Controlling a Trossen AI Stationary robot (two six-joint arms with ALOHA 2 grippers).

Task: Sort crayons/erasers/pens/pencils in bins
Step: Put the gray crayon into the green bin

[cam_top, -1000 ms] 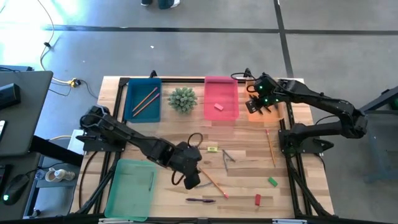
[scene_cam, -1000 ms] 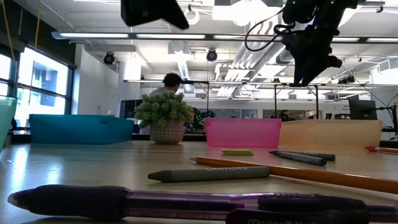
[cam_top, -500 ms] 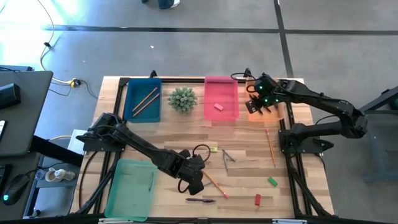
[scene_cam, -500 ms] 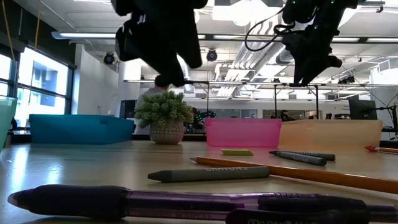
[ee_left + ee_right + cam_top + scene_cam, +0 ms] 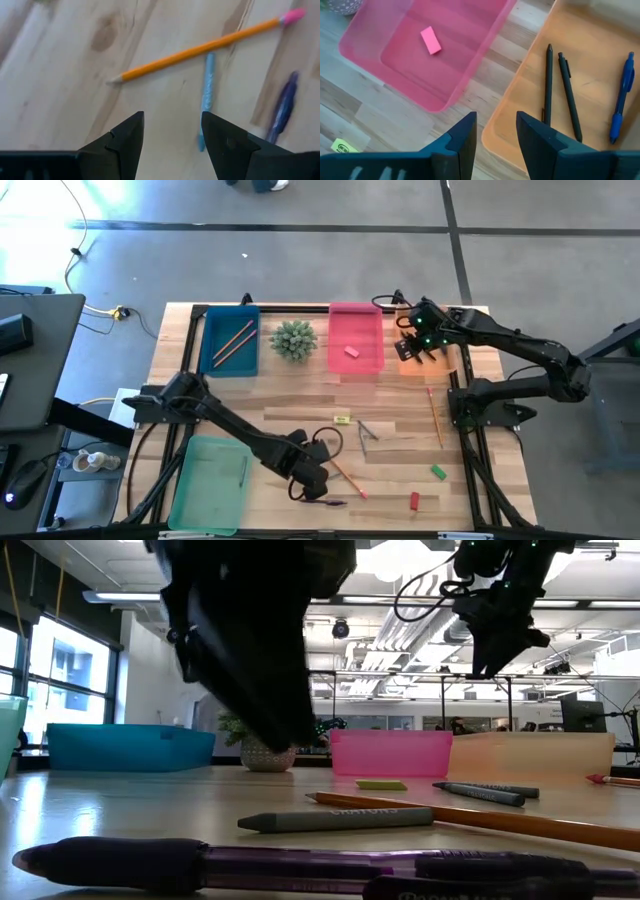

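While open, left tool (image 5: 170, 137) hangs near orange pencil (image 5: 200, 48).

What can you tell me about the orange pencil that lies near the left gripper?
The orange pencil is a long, thin wooden stick with a sharpened bare-wood tip at one end and a pink eraser cap at the other. It lies flat and slanted on the wooden table, near the front middle. A short grey-blue crayon lies beside it, its end touching or almost touching the pencil's shaft. The left gripper hovers close over it with open fingers, not touching it.
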